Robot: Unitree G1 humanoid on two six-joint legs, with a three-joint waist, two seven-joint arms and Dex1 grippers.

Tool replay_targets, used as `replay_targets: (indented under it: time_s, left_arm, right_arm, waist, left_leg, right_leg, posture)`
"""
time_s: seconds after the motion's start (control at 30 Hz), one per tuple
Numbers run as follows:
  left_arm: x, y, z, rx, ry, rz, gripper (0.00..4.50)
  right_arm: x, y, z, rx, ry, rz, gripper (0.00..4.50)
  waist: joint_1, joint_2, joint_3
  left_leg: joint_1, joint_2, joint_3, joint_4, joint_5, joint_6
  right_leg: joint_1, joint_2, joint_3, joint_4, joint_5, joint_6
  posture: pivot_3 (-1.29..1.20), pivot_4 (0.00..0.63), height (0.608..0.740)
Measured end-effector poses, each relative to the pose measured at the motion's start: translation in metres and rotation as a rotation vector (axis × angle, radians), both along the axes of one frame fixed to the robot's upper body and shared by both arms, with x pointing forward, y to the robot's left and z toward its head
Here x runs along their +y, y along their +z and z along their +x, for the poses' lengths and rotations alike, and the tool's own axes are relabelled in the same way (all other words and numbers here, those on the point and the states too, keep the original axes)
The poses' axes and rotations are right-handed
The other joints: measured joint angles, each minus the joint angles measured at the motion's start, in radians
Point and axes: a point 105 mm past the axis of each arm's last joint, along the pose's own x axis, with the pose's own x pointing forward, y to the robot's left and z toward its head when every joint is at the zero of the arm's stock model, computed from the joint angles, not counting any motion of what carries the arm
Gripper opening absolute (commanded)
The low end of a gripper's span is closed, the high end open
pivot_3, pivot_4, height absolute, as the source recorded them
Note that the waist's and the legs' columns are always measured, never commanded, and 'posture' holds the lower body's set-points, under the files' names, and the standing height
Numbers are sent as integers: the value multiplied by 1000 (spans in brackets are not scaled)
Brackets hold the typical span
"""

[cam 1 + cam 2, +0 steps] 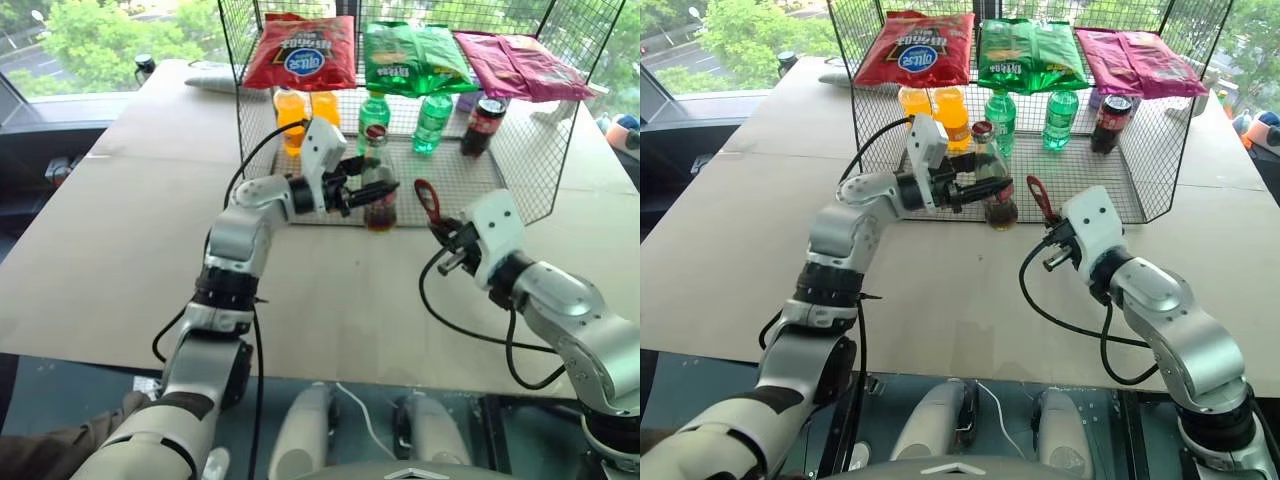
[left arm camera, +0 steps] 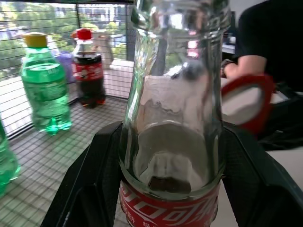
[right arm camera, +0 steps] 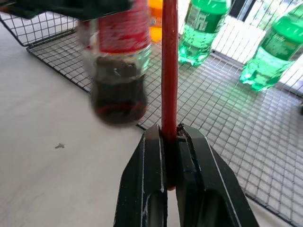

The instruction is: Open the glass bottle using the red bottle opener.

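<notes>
At the wire shelf's [image 1: 520, 170] front edge, left hand [image 1: 362, 190] grips the glass bottle [image 1: 379, 195]; right hand [image 1: 440, 232] clamps the red bottle opener [image 1: 427, 200] just beside.

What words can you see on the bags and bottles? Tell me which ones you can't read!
"Coca-Cola", upside down: white script on the red label of the glass bottle.
Red chip bag: round blue logo with white letters, upside down, too blurred to read.
Green chip bag: white brand word, upside down, too blurred to read.
Pink bag: no readable text.
Dark cola bottle: white lettering on the red label, too small.
Green bottle: label print too small.
</notes>
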Motion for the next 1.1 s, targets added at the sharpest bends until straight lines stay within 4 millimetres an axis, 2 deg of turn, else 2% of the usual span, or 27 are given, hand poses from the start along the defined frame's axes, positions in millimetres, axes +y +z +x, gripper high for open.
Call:
replay_targets:
  time_s: [0.17,0.37,0.47,0.67,0.9,0.97,1.03,1.07,1.1]
  left_arm:
    - [3,-9,-17,42,-75,7,2327]
    - [0,-36,-29,78,-152,85,2327]
    - [-2,-47,-30,73,-171,125,2327]
    - [-5,-49,-32,31,-207,139,2327]
    - [-8,-50,-33,6,-229,150,2327]
    - [-8,-50,-32,7,-230,149,3352]
    - [-9,-50,-32,9,-231,146,4167]
    - [-10,-49,-32,7,-233,144,4464]
    - [-10,-49,-32,7,-233,141,4464]
  right_arm:
    - [-14,-3,-9,-19,-41,-25,0]
    - [-23,6,-10,-95,-92,-44,0]
    - [-14,15,-8,-167,-83,-47,0]
    - [0,27,-8,-300,-52,-112,0]
    - [10,16,-10,-390,-10,-275,0]
    - [10,12,-11,-395,-12,-287,0]
    - [11,12,-12,-401,-15,-270,0]
    - [12,12,-13,-406,-16,-267,0]
    - [12,12,-13,-410,-18,-267,0]
  waist:
    - [-2,0,0]
    - [-2,0,0]
    - [-2,0,0]
    - [-1,0,0]
    - [0,0,0]
    - [-1,0,0]
    - [-1,0,0]
    - [-1,0,0]
    - [-1,0,0]
  left_leg:
    - [0,0,0,1,0,0]
    - [1,0,1,2,0,0]
    - [1,0,0,2,0,0]
    - [1,0,0,2,0,0]
    - [1,0,1,3,0,0]
    - [1,0,1,3,0,0]
    - [1,0,1,3,0,0]
    - [2,0,1,3,0,0]
    - [2,0,1,3,0,0]
  right_leg:
    - [0,0,0,1,0,0]
    - [0,0,1,3,-2,-4]
    - [0,0,1,3,-2,-4]
    - [0,0,1,3,-3,-4]
    - [0,0,1,3,-3,-4]
    - [0,0,1,3,-3,-2]
    - [0,0,1,4,-4,-1]
    - [0,0,1,4,-4,-1]
    - [0,0,1,4,-4,-1]
  posture:
    - [0,150,740]
    - [0,150,740]
    - [0,150,740]
    - [0,150,740]
    - [0,150,740]
    - [0,150,740]
    - [0,150,740]
    - [0,150,740]
    - [0,150,740]
